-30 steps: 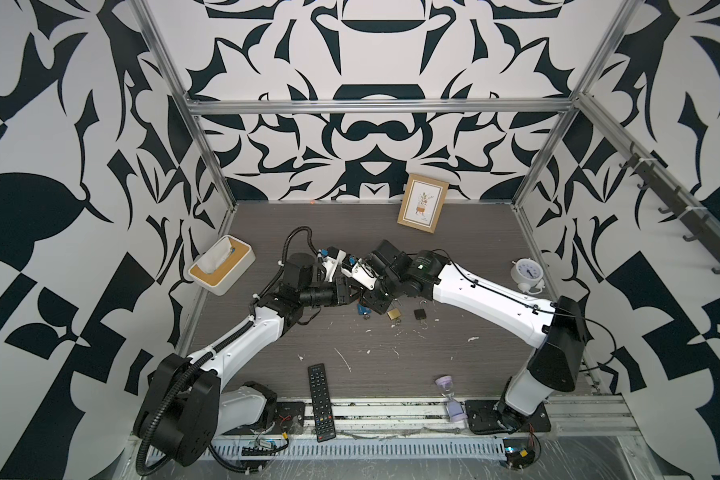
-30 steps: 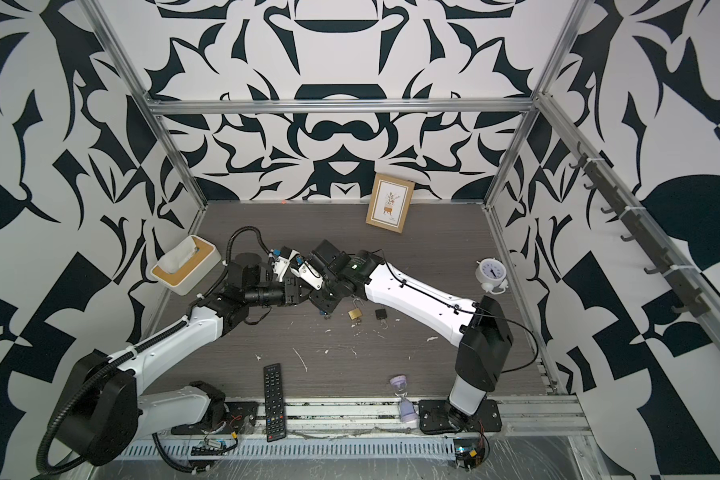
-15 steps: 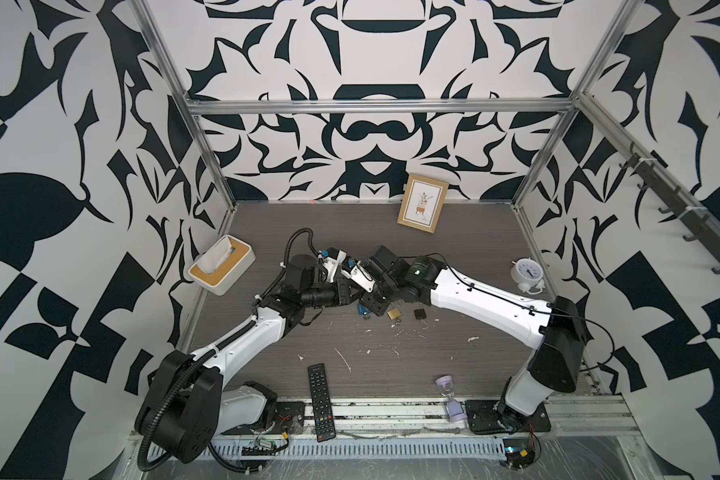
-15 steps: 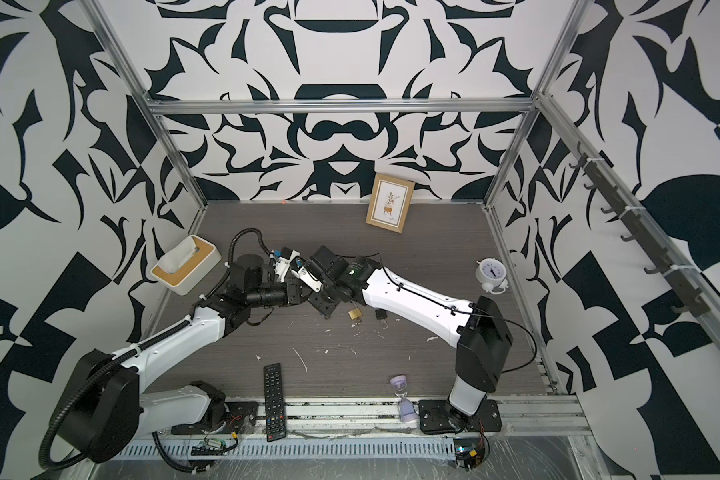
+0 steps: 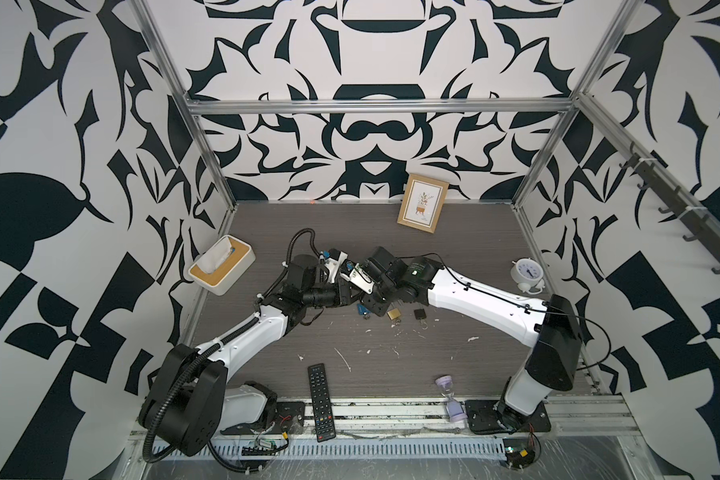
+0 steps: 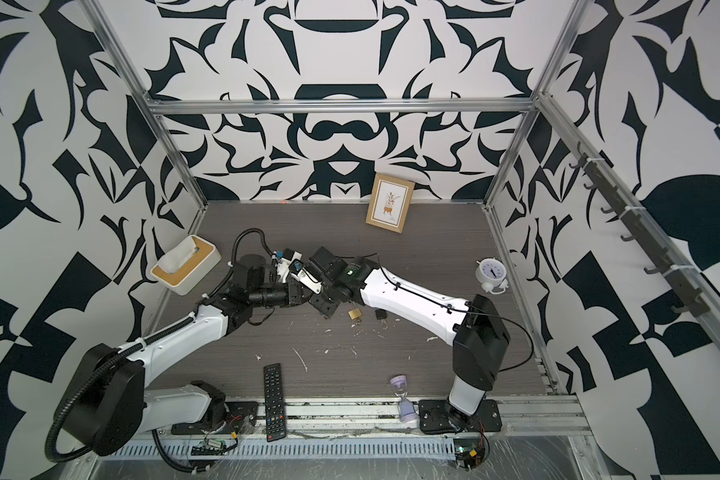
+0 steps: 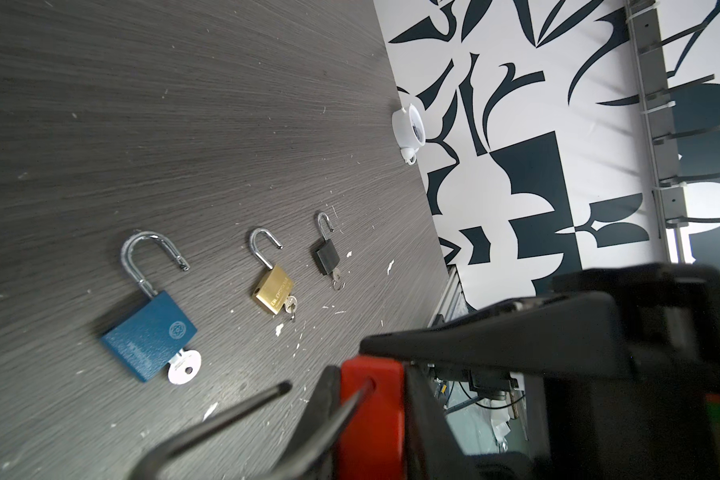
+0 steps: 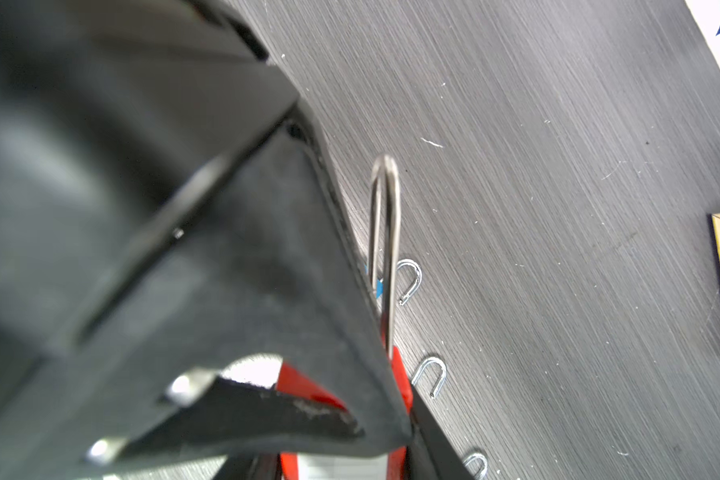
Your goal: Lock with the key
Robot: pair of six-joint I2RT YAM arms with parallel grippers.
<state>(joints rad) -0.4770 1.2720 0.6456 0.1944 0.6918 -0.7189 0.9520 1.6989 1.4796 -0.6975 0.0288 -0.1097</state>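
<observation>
A red padlock point(image 7: 371, 411) with a long open shackle point(image 7: 225, 419) is held above the table where both arms meet. My left gripper point(image 7: 371, 368) is shut on its red body. My right gripper point(image 8: 341, 461) is shut on the same red padlock point(image 8: 300, 386), whose shackle point(image 8: 391, 216) points away. Its key is hidden. In both top views the left gripper point(image 5: 350, 291) and right gripper point(image 5: 368, 297) crowd together. Below them lie a blue padlock point(image 7: 148, 336), a brass padlock point(image 7: 273, 295) and a black padlock point(image 7: 325, 257), each open with a key in it.
A tissue box point(image 5: 221, 270) stands at the left wall and a picture frame point(image 5: 422, 203) leans at the back. A white clock point(image 5: 526, 272) sits at the right. A remote point(image 5: 321, 401) and an hourglass point(image 5: 449, 397) lie near the front edge. White scraps dot the table.
Both grippers have come down slightly together. The left gripper's jaws have closed a little tighter on the red padlock.
</observation>
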